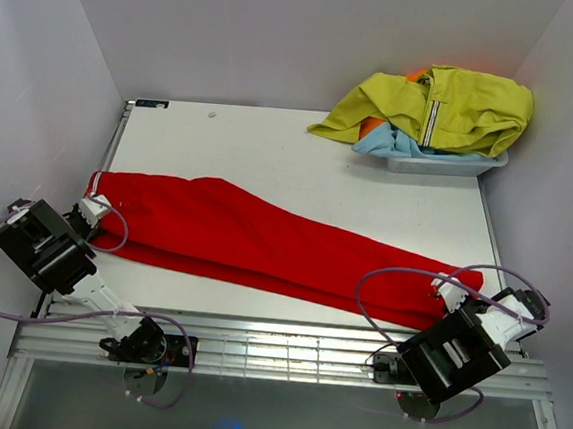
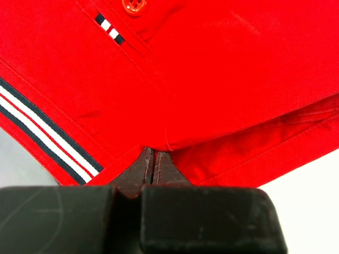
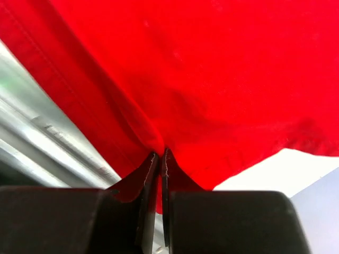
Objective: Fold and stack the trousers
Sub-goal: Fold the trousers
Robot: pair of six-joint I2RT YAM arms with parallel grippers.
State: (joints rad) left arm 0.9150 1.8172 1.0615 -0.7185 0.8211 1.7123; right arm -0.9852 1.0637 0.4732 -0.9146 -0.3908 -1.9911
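The red trousers [image 1: 264, 238] lie stretched across the table, waist at the left, leg ends at the right, legs folded one on the other. My left gripper [image 1: 91, 210] is shut on the waist edge; the left wrist view shows the fabric [image 2: 212, 79] pinched in the fingertips [image 2: 145, 164], with a striped waistband [image 2: 47, 132] and a red button [image 2: 134, 5]. My right gripper [image 1: 452, 291] is shut on the leg end; in the right wrist view the cloth [image 3: 212, 69] bunches into the closed fingers [image 3: 168, 164].
A clear bin [image 1: 442, 160] at the back right holds a yellow-green zip jacket [image 1: 436, 107] and a light blue garment [image 1: 398, 142]. White walls close in on three sides. The metal rail [image 1: 275, 349] runs along the near table edge.
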